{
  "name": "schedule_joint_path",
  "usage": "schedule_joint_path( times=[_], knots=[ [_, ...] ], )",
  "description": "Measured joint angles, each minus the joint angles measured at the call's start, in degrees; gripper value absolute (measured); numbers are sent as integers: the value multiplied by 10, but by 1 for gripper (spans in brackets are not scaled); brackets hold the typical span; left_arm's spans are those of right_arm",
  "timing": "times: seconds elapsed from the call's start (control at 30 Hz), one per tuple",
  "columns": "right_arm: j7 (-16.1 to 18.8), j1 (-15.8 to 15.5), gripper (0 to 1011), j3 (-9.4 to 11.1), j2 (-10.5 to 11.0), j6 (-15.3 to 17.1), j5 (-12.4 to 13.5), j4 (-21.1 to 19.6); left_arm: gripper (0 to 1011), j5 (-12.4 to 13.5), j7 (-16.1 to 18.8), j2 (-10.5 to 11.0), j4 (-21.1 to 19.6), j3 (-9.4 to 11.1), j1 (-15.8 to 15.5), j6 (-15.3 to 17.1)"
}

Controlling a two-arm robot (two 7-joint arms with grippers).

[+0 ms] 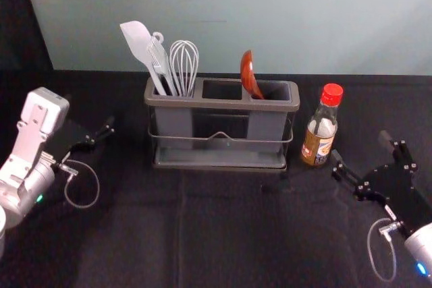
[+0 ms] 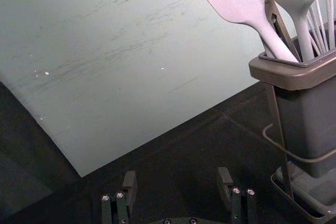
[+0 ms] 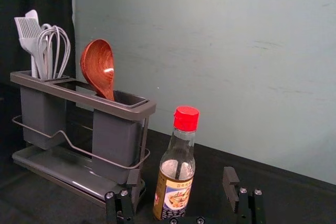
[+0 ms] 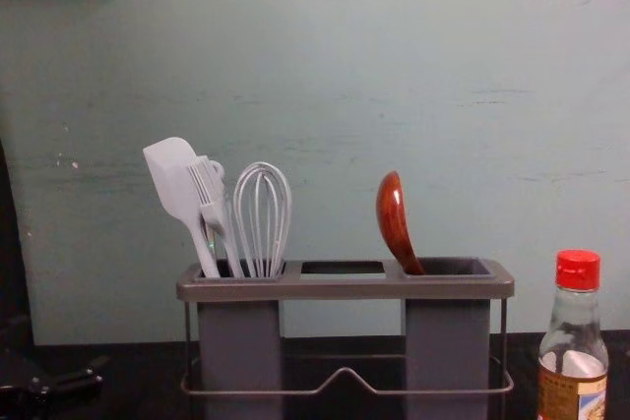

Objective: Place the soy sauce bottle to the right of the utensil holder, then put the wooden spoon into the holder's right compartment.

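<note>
Black cloth (image 1: 229,234) holds the bottle (image 1: 324,128), label (image 3: 176,199) illegible, near the right gripper (image 1: 361,148).

Holder (image 1: 223,104), viewed forward and down from head, level and closer from chest, obliquely from each wrist; wall (image 1: 270,18) shared by all.

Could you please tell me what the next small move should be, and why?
I would probably ease the right end effector back from the bottle, since both placements look done: the bottle stands to the right of the holder, the spoon sits in its right compartment, and that end effector is open and empty.
</note>
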Motion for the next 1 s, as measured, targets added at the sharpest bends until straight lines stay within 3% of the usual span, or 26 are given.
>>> schedule_joint_path(
  times=[1.0],
  knots=[
    [-1,0,1004,-1,2,1,1,-1,1005,0,0,0,0,0,0,0]
  ],
)
